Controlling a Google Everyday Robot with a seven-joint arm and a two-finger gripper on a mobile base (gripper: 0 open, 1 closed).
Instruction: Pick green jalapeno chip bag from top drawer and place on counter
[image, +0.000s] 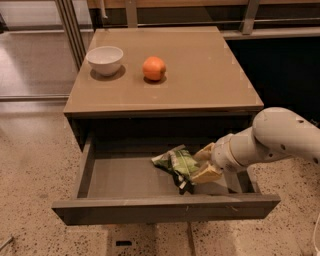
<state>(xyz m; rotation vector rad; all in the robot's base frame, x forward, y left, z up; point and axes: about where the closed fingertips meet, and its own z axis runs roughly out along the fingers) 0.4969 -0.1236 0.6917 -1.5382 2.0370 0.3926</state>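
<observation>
The green jalapeno chip bag (175, 162) lies crumpled inside the open top drawer (125, 180), right of its middle. My gripper (200, 162) reaches into the drawer from the right, at the bag's right edge. Its tan fingers (207, 173) stand spread, one behind and one in front of the bag's right end, touching or nearly touching it. The white arm comes in from the right edge of the view. The tan counter (200, 75) tops the cabinet above the drawer.
A white bowl (105, 59) and a round orange fruit (154, 68) stand on the counter's back left. Speckled floor surrounds the cabinet. Metal rails run behind it, and a dark area lies to its right.
</observation>
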